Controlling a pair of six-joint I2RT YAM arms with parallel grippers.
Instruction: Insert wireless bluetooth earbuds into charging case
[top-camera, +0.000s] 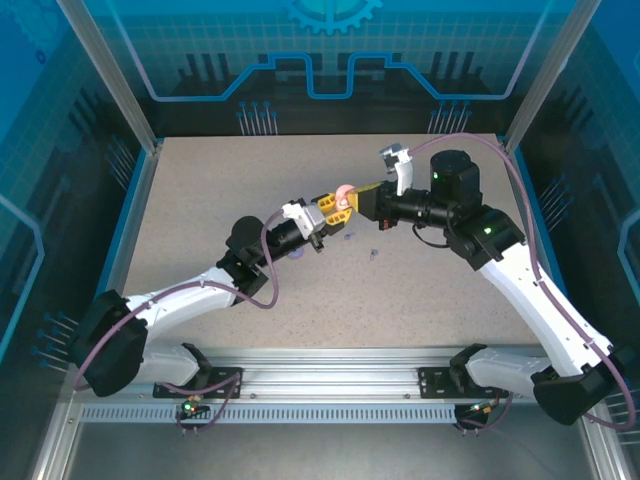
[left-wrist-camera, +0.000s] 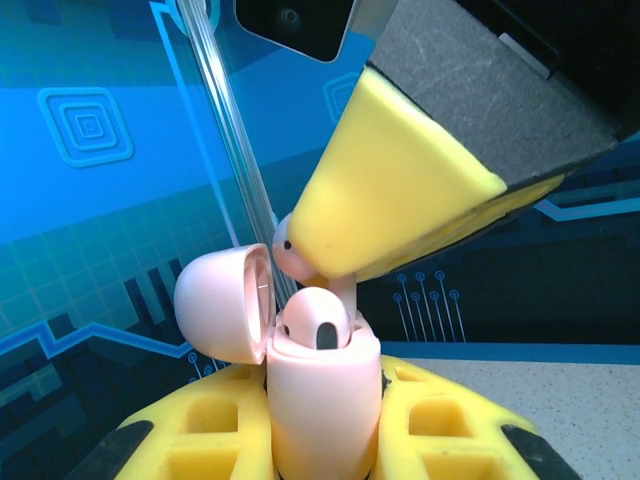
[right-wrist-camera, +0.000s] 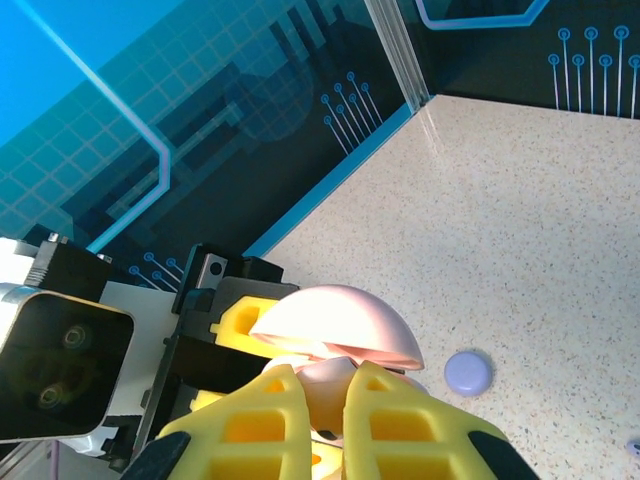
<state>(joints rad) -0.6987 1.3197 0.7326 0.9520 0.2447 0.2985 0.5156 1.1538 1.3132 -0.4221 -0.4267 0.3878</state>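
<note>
The right end effector (right-wrist-camera: 323, 385) has its yellow fingers pressed together on a pink earbud (left-wrist-camera: 292, 252), pinching it near the head. In the left wrist view the bud's long axis runs close to upright. Its rounded head sits up and to the left, and its stem points down into the open top of the charging case (left-wrist-camera: 322, 385). How deep the stem sits I cannot tell. A second pink earbud (left-wrist-camera: 318, 322) is seated in the case just beside it, head up.

The left end effector (left-wrist-camera: 325, 455) clamps the pink case between its two yellow fingers and holds it upright, raised above the bench. The lid (left-wrist-camera: 222, 305) is swung open to the left in that view, with its hollow side facing the buds.

In the top view both arms meet over the middle of the bench (top-camera: 430, 290), a speckled beige surface. A small lavender piece (top-camera: 347, 236) and another lavender piece (top-camera: 373, 254) lie there near the end effectors, too small to make out. A round lavender disc (right-wrist-camera: 468, 372) also rests on the bench.

Blue translucent panels (top-camera: 80, 120) printed with circuit lines wall the cell, held by aluminium posts (top-camera: 110, 70).
</note>
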